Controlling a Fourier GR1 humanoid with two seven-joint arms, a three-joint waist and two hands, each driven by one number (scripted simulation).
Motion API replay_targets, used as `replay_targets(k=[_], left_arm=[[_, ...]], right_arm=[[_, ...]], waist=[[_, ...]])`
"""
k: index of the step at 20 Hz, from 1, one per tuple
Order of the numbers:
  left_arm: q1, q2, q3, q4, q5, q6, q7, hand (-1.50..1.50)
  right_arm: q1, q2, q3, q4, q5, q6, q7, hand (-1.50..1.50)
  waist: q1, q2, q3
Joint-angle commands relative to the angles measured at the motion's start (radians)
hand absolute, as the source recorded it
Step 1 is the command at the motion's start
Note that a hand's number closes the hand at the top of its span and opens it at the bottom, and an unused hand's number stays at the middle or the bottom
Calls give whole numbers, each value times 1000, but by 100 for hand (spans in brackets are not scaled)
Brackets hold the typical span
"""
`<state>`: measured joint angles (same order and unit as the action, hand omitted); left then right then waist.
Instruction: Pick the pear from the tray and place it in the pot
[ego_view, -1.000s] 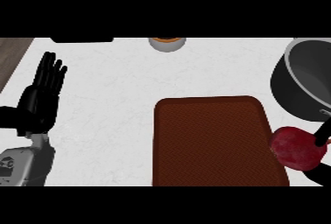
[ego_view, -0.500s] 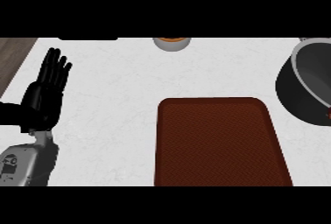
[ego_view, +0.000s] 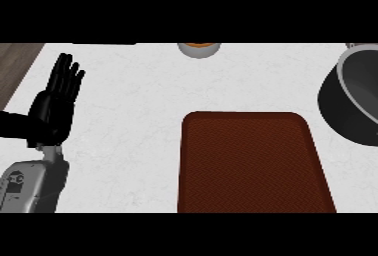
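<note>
White counter (ego_view: 148, 100) holds tray (ego_view: 251, 165), pot (ego_view: 354, 100); left robot hand (ego_view: 55, 107) rests apart.

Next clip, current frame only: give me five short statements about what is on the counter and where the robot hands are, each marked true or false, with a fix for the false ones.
1. The brown tray has nothing on it. True.
2. The pear lies in the middle of the tray. False: no pear shows anywhere in the head view.
3. The left robot hand is open, fingers straight, at the view's left. True.
4. The right robot hand grips the pot's rim. False: no right robot hand is in view.
5. The dark pot stands left of the tray. False: it stands to the tray's upper right, cut by the view's edge.
</note>
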<state>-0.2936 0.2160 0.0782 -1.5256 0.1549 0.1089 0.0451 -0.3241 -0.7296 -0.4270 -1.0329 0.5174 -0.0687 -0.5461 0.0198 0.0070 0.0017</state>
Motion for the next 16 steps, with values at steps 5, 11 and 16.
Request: replay_targets(k=[5, 11, 16], left_arm=[[-16, -47, -27, 37, -38, 19, -43, 0], [-28, -5, -9, -5, -5, -13, 30, 0], [-23, -9, -5, 11, -4, -24, 4, 0]], right_arm=[[-241, -38, 23, 493, 93, -125, -210, 150], [-313, -12, 64, 665, 136, -8, -90, 150], [-324, -25, 88, 764, 155, 80, -258, -150]], waist=[[6, 2, 0], [32, 10, 2], [26, 11, 3]])
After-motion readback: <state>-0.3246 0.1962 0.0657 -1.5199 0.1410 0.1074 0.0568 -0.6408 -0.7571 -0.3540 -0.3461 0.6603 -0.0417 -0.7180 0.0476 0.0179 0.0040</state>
